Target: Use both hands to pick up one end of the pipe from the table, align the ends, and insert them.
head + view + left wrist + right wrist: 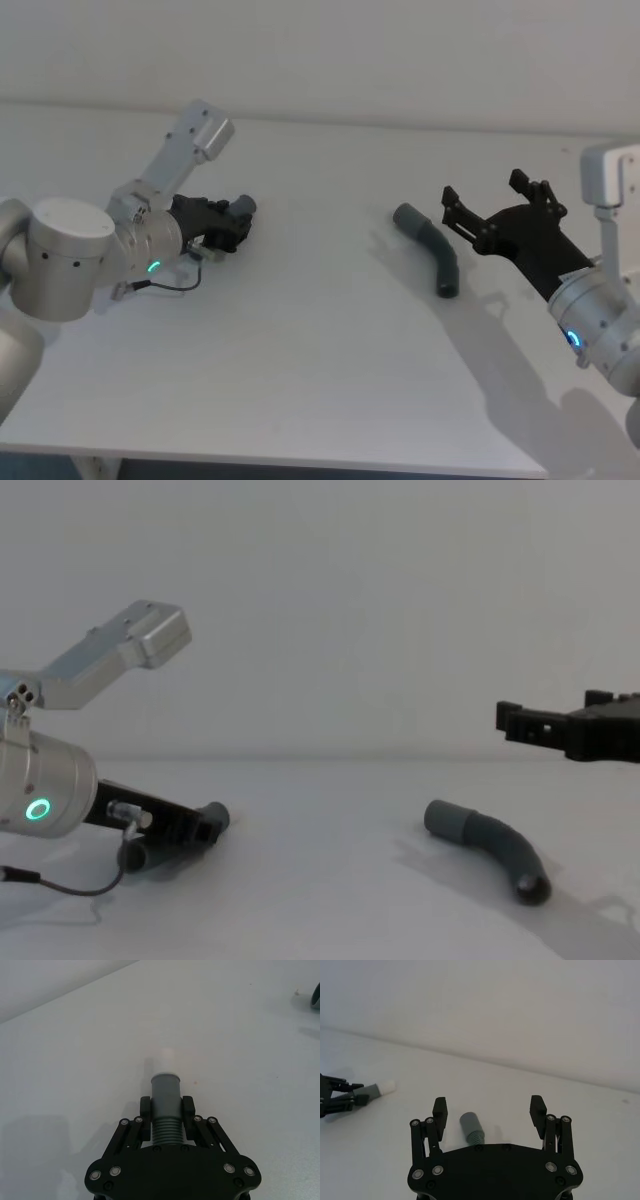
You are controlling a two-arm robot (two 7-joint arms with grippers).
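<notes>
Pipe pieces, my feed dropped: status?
Left gripper shut on narrow-cuff piece. Right gripper open, above wide-cuff piece lying on table. Nothing between them.

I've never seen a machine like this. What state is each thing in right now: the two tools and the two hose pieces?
Left tool: shut on the white-tipped hose piece.
White-tipped hose piece: gripped, with its pale end sticking out past the fingers.
Right tool: open and empty, raised above the table.
Wide-cuffed hose piece: lying loose on the table, untouched.
</notes>
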